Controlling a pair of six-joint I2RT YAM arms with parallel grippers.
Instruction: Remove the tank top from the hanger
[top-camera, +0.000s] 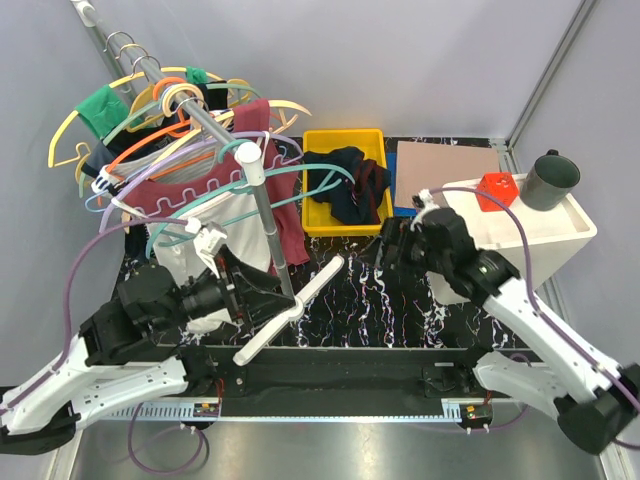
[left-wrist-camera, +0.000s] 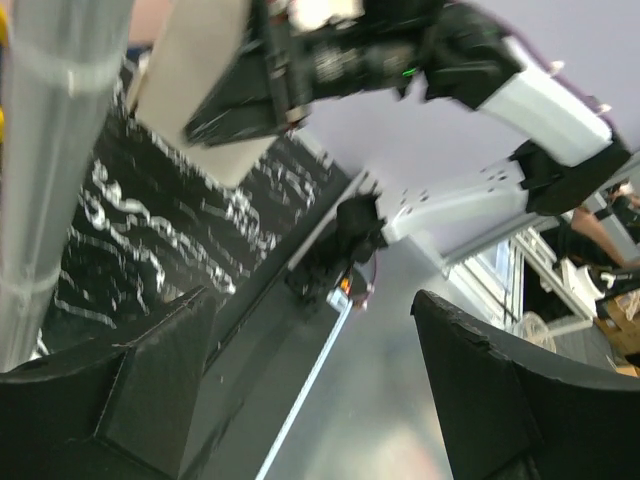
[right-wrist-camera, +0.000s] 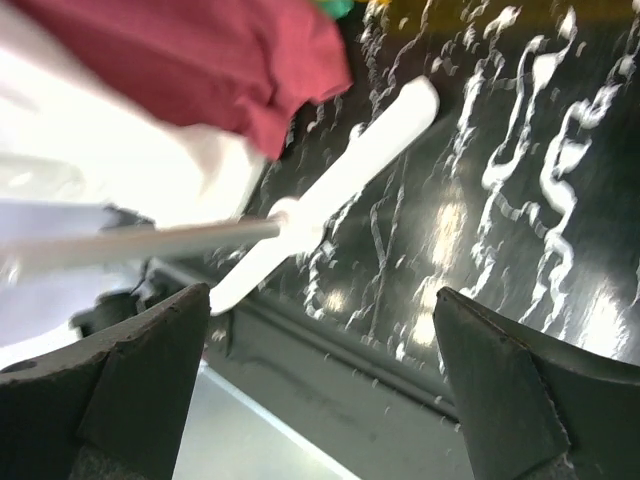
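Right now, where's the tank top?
Top view: the tank top is bunched in the yellow bin at the table's far middle, right of the rack's upright pole and left of the tan board.

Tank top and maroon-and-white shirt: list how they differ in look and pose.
Colour: the tank top is dark navy with red trim, while the maroon-and-white shirt is maroon above and white below. Pose: the tank top lies crumpled in the yellow bin, while the maroon-and-white shirt hangs spread out on the rack. Shared: both are cloth garments.
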